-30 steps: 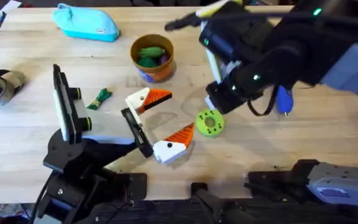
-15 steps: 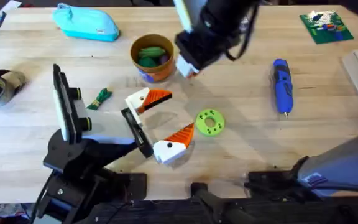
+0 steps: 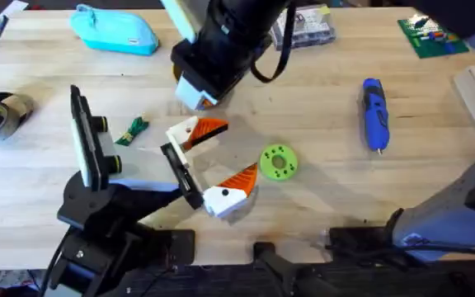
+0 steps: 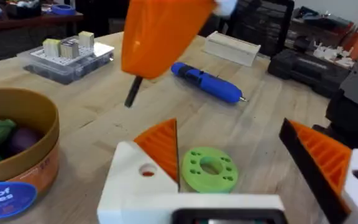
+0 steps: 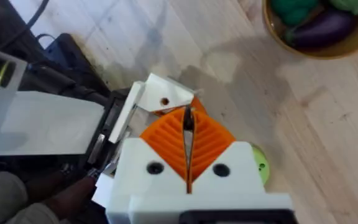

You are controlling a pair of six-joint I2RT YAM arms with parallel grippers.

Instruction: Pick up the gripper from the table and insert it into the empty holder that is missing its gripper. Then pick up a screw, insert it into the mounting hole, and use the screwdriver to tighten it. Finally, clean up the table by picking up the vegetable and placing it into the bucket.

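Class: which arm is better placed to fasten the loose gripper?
Right, probably: the right gripper hangs close to the loose gripper, while the left arm carries the holder itself.

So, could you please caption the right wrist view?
Right gripper, shut, hovers above the gripper beside the bucket.

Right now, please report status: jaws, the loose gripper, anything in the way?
Right gripper jaws shut, holding a screw, over the gripper. Gripper in the holder, not yet screwed in. Green disc nearby, not blocking.
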